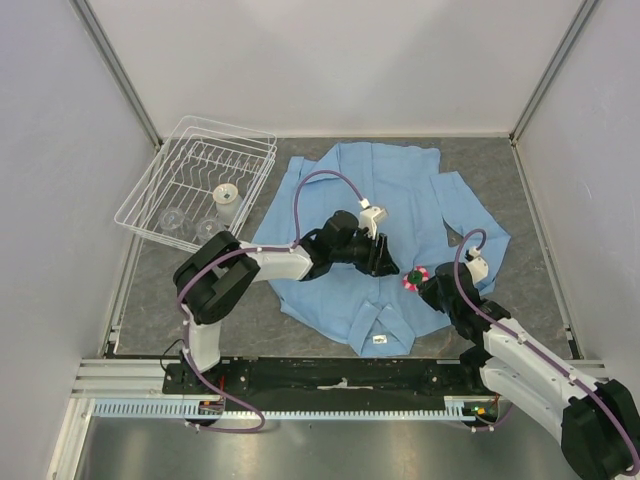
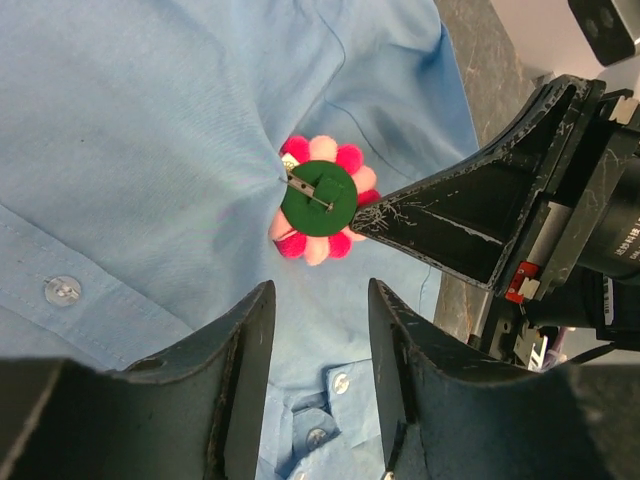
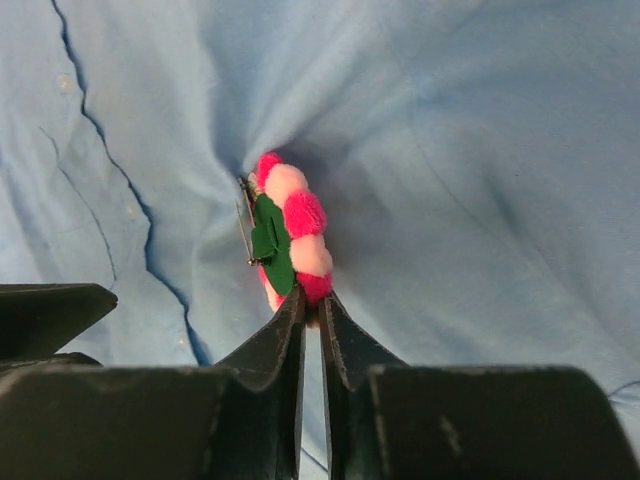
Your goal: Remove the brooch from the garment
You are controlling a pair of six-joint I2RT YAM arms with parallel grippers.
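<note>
Clearly the brooch (image 3: 288,235) is not free yet. It stands tipped up on edge over the front of the garment (image 3: 480,150), near the button placket and a little above the collar. Its pink and pale pompom petals face one way and its green felt back, with the metal pin bar across it, faces the other. The blue cloth gathers into a pucker where the pin enters it, so the pin appears to be through the fabric.

The right claw (image 3: 311,305) is pressed together on the brooch's lower rim, pinching a petal between its tips. From the left wrist view, that same dark finger reaches in from the right to touch the flower's edge. The left claw (image 2: 320,290) is spread and holds nothing. It sits just beside the brooch over the shirt, clear of the cloth.

The step in hand looks like the pull-off itself: brooch gripped, shirt tenting with it. Next, I judge, the left claw should press the fabric down close to the pucker. The right one can then draw the pin out along its own line rather than straight up, or the shirt will simply lift.

Further out, a white wire dish rack (image 1: 200,180) sits at the far left of the grey worktop (image 1: 150,300).
</note>
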